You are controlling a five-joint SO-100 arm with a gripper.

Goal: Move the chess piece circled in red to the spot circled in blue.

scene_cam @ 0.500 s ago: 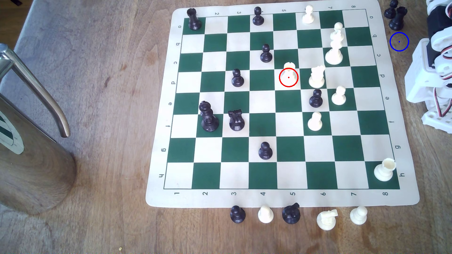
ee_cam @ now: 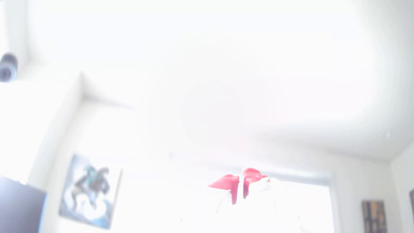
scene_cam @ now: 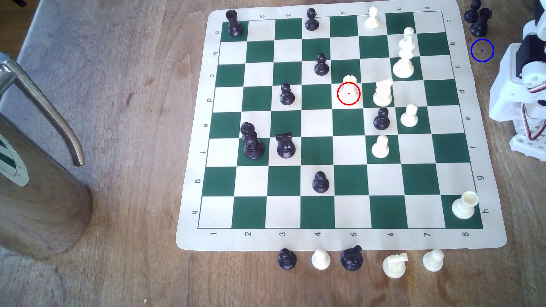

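The chess piece circled in red (scene_cam: 349,88) is a short cream-white rook with a notched top. It stands upright on a white square near the middle of the board (scene_cam: 339,239), beside a white knight (scene_cam: 383,93). The spot circled in blue (scene_cam: 482,50) is bare wood off the board at the exterior view's right, just below two black pieces (scene_cam: 480,22). My white arm (scene_cam: 520,88) is folded at the exterior view's right edge, far from the rook. In the overexposed wrist view my gripper (ee_cam: 240,186) points up at a room wall, its red fingertips (ee_cam: 230,183) nearly together with nothing between them.
A white queen (scene_cam: 404,56), white pawns and black pieces stand around the rook's square. Several captured pieces line the board's near edge (scene_cam: 354,259). A metal jug (scene_cam: 38,183) stands at the exterior view's left. A second white rook (scene_cam: 464,205) sits on the corner square.
The arm's upper links at the exterior view's right edge have shifted slightly. No chess piece has moved.
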